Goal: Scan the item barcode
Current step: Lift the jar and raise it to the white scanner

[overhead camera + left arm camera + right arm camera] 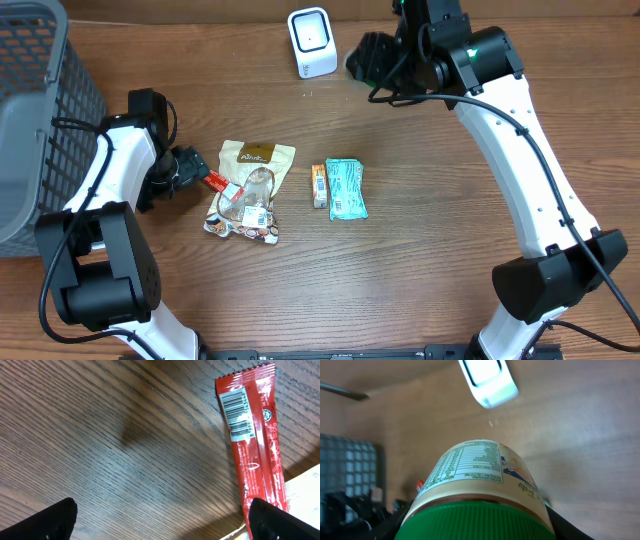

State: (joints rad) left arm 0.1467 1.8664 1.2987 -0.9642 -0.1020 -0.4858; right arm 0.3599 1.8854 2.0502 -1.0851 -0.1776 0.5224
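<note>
Brown wood-grain table (450,250) from edge to edge. A grey mesh basket (40,120) sits at ten o'clock, sliced off by the frame, and the white scanner (312,42) stands at twelve. Overhead, the right arm's wrist buries most of the item, so its shape barely reads there. The right wrist camera gives it: the jar (475,470), clamped between the fingers of the right gripper (477,527), sits at three o'clock of the scanner. Its green ribbed lid faces the camera, cropped at the bottom, and the cream label has the nutrition panel facing up. Its barcode can't be made out from here. At nine o'clock the left gripper (165,525) hangs spread wide, holding nothing, over a red stick packet (252,445).
</note>
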